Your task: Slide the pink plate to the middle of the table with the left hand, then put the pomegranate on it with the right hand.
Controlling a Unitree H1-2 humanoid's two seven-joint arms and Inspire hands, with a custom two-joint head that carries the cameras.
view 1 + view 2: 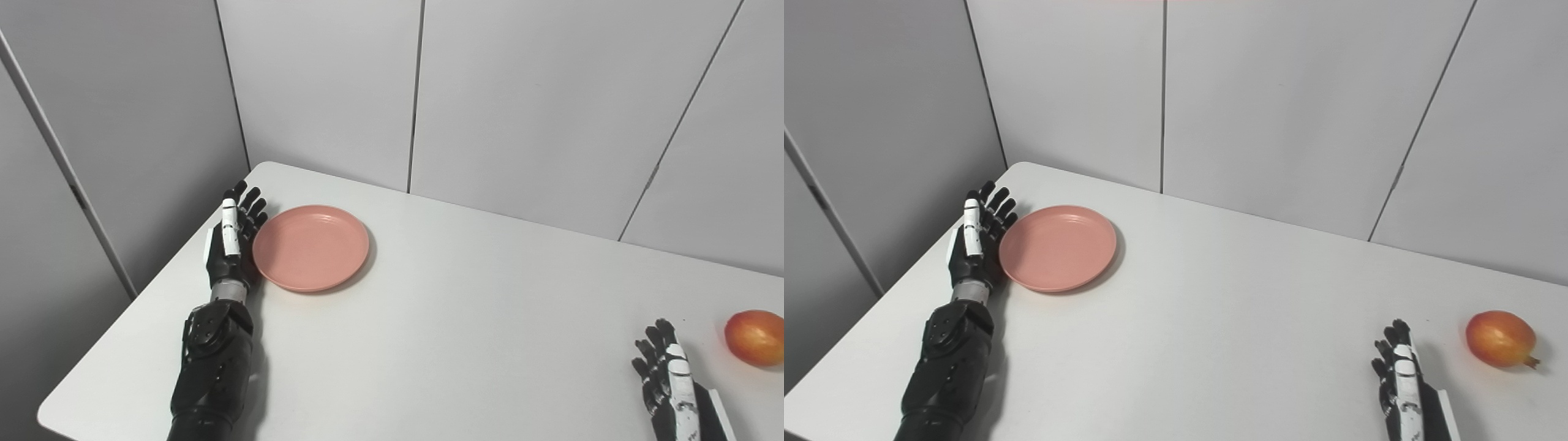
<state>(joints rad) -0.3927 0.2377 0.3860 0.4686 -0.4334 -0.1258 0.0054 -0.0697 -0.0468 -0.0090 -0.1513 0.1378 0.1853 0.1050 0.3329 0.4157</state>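
**Left eye view: plate at the far left, pomegranate at the far right**

Left eye view gives me the white table [465, 318] running from a rounded far-left corner toward the right, with grey wall panels [520, 92] behind it. The pink plate [311, 247] sits flat near that far-left corner, well short of the table's middle, and nothing lies on it.

My left hand [233, 236] stands edge-on just beside the plate's left rim, fingers [250, 205] stretched out straight and pointing away from me, slightly spread. It grips nothing. The side of the hand looks to be against the rim, though I cannot tell from either camera whether it truly touches. The black forearm [211, 361] comes up from the bottom edge along the table's left side.

My right hand [1402, 380] shows at the bottom right, low over the table, fingers extended and apart, holding nothing. The wrist is cut off by the picture's edge.

The pomegranate [1500, 339] rests on the table near the right edge, red-orange, its little crown pointing right. It lies near my right hand, to its right and a bit farther from me, with a clear gap between them. It is well apart from the plate.
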